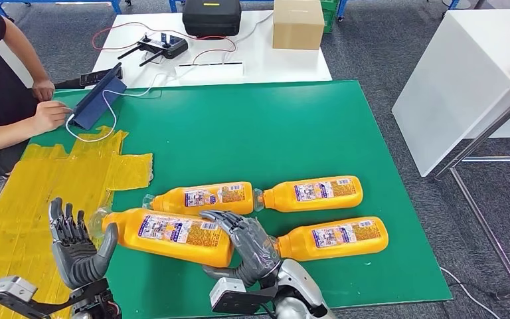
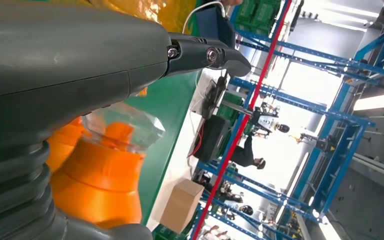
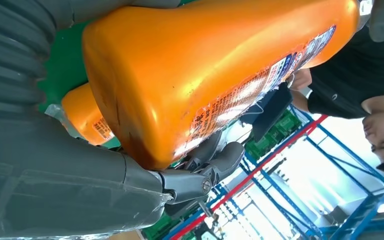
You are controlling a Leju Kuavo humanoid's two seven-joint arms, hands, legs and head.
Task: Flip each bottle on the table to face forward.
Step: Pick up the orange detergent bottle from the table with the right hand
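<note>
Three orange plastic bottles with printed labels lie on their sides on the green table mat (image 1: 292, 126), two in a far row (image 1: 202, 198) (image 1: 313, 193) and one in a near row (image 1: 166, 234) (image 1: 335, 238). The right hand (image 1: 249, 247) curls over the base end of a fourth bottle, fingers on its top and thumb below, gripping it above the mat. The left hand (image 1: 76, 247) stands upright with fingers spread, holding nothing, just beside that bottle's clear cap (image 1: 97, 218).
</note>
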